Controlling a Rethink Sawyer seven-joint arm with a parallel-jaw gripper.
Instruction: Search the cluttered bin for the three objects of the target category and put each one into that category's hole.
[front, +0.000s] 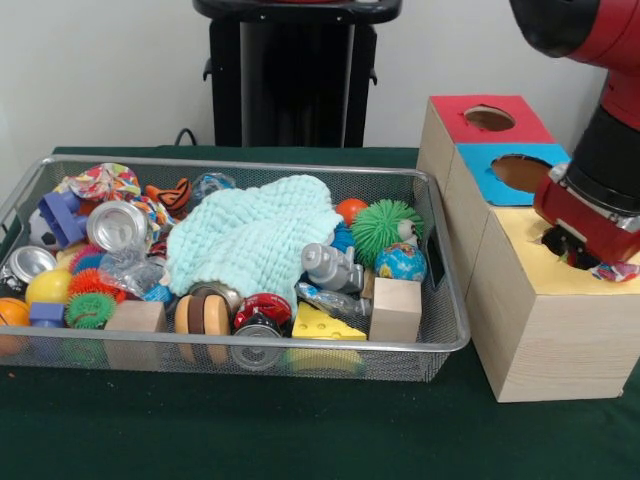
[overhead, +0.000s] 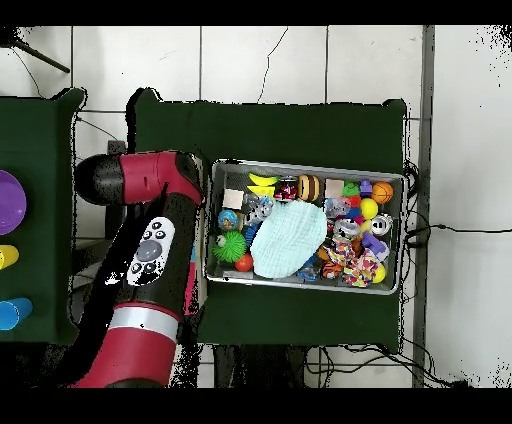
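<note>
Three wooden boxes stand in a row to the right of the wire bin (front: 240, 163). Their tops are red (front: 490, 120), blue (front: 515, 172) and yellow (front: 545, 275), and the red and blue tops each show a round hole. My gripper (front: 580, 252) is down on the yellow top, covering whatever hole is there. A small multicoloured crinkly piece (front: 616, 270) shows at its right side. I cannot see whether the gripper holds it. In the overhead view the red arm (overhead: 150, 250) hides most of the boxes and the gripper.
The bin (overhead: 300, 166) is packed: a mint cloth (front: 250, 235) in the middle, a green spiky ball (front: 385, 228), a globe ball (front: 400, 262), wooden blocks (front: 396, 308), a yellow cheese wedge (front: 317, 324), crushed cans (front: 115, 223). Green cloth covers the table (front: 300, 430).
</note>
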